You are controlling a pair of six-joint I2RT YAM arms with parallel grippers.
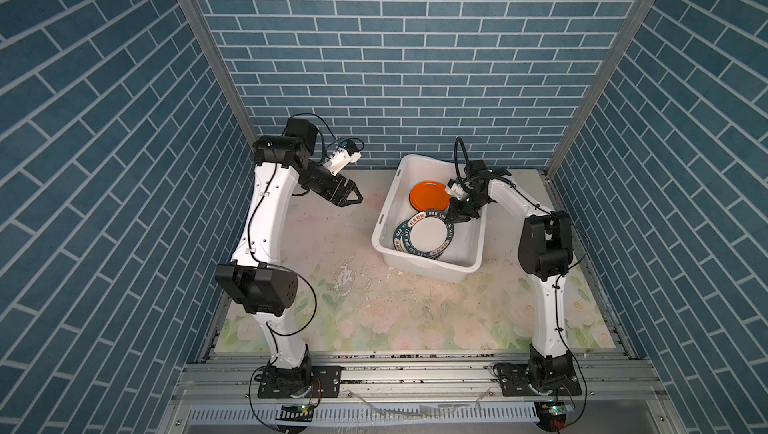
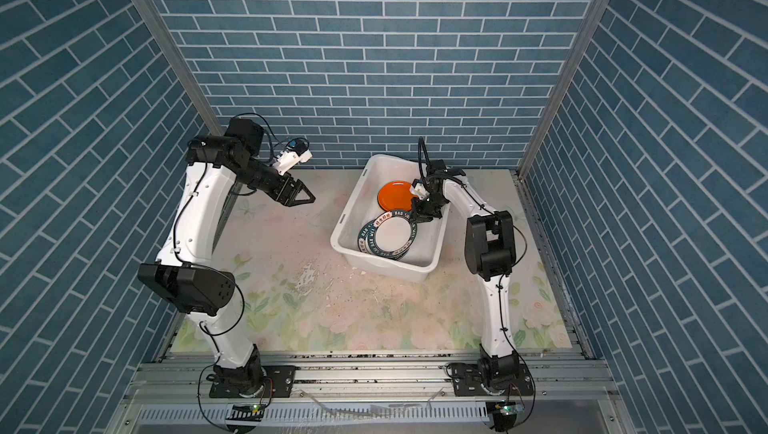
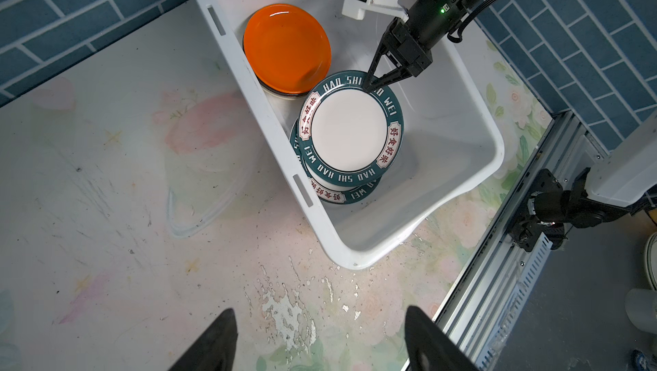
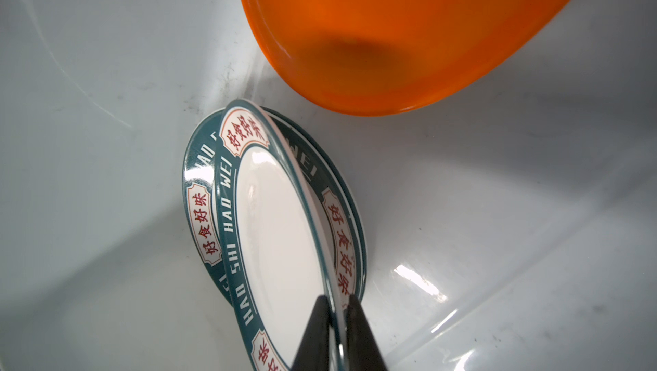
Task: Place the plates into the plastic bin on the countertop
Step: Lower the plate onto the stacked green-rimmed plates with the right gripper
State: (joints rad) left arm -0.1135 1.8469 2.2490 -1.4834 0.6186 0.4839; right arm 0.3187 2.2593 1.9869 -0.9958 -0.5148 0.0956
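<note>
Green-rimmed white round plate (image 3: 350, 131), tilted on twin (image 3: 341, 197) inside white rectangular plastic bin (image 3: 444, 120), clamped at rim by right pincer (image 3: 370, 86). Seemingly lowering step; next: flatten, release. Left pincer (image 1: 355, 197) spread, empty, over floral counter (image 3: 142, 209).

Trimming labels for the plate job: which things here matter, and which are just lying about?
Job: plastic bin; orange plate; upper green-rimmed plate, pinched at its rim by right claw; lower green-rimmed plate beneath it; countertop; open left claw.
Lying about: white flecks; metal rail; brick-pattern walls.
</note>
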